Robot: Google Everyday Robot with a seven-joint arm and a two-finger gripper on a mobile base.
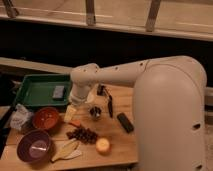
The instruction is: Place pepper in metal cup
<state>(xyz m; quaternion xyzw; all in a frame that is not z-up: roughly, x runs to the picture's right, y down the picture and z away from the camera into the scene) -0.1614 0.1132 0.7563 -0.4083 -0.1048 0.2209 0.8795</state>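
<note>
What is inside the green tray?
One dark grey block lies in the green tray. The arm covers its right edge, so anything there is hidden. The claw hangs outside it, above the pepper.

A robot test station inside a large building is suggested rather than a kitchen. A small wooden tabletop [127, 145] is set before a dark low wall [125, 47]. Above it, at 12 o'clock, metal railing posts [90, 12] and a pale floor [120, 15] are seen. A loose assortment is laid out: a green tray [42, 76] at 10 o'clock, an orange bowl [46, 111] and a purple bowl [22, 140] at 8 o'clock, and grapes [82, 134] and a pale-yellow ball [103, 145] near 6 o'clock. The view is dominated by a white robot arm [120, 74]. Its pincer [74, 114] is held low, toward 11 o'clock of the tabletop's centre.
</note>
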